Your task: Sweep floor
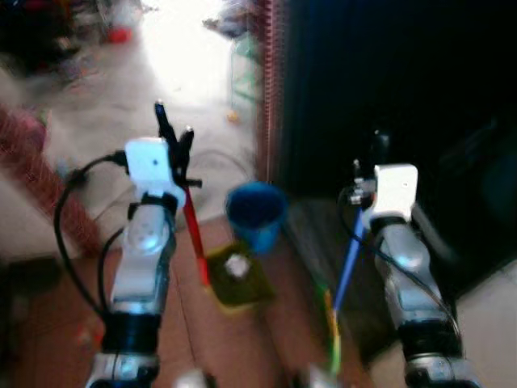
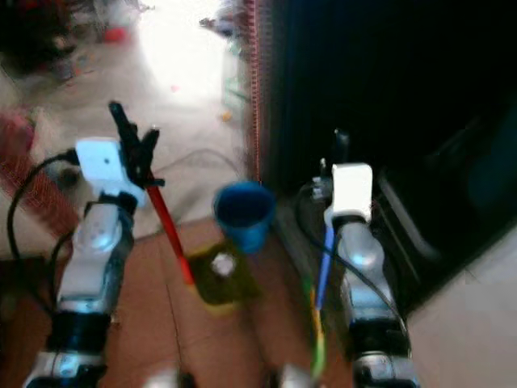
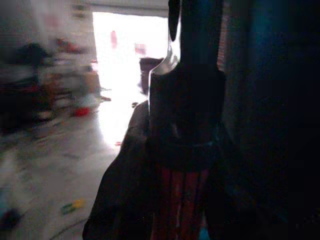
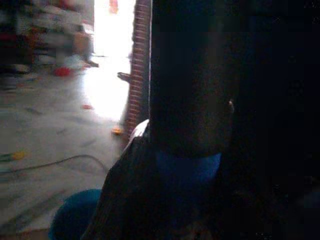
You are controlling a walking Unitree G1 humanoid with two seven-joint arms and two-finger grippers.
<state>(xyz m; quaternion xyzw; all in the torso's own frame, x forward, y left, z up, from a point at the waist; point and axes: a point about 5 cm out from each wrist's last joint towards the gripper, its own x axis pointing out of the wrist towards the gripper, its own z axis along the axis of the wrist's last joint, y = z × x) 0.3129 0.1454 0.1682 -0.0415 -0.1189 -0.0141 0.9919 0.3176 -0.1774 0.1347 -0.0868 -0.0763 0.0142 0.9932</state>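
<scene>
The red handle (image 1: 192, 234) ran down from the left gripper (image 1: 173, 142) to a yellow-green dustpan (image 1: 238, 279) lying on the brown tiled floor (image 1: 234, 339) at the middle of the head view. A pale scrap (image 1: 236, 264) sat in the pan. The gripper's black fingers (image 1: 165, 125) were closed round the top of the red handle; from the left wrist the dark handle end stood between them with red shaft below it (image 3: 180, 205).

At about four o'clock from the pan, the blue broom handle (image 1: 349, 259) slanted down from the right gripper (image 1: 363, 187) to a green and yellow part (image 1: 333, 339) near the floor. The right wrist view showed a dark handle with blue below it (image 4: 187, 170) pressed close against the camera, so the grip looked closed on it, though the fingers themselves were too dark to make out.

At one o'clock from the pan, just beside it, stood a blue bucket (image 1: 255, 212). Beyond the bucket at twelve o'clock rose a red brick pillar edge (image 1: 266, 89), with a dark mass (image 1: 404, 97) spreading to its right. To the left the floor turned pale grey (image 1: 97, 129), a black cable (image 1: 218, 158) curled across it, and small litter (image 1: 233, 116) lay towards a glaring bright doorway (image 1: 190, 40). All of it was blurred.
</scene>
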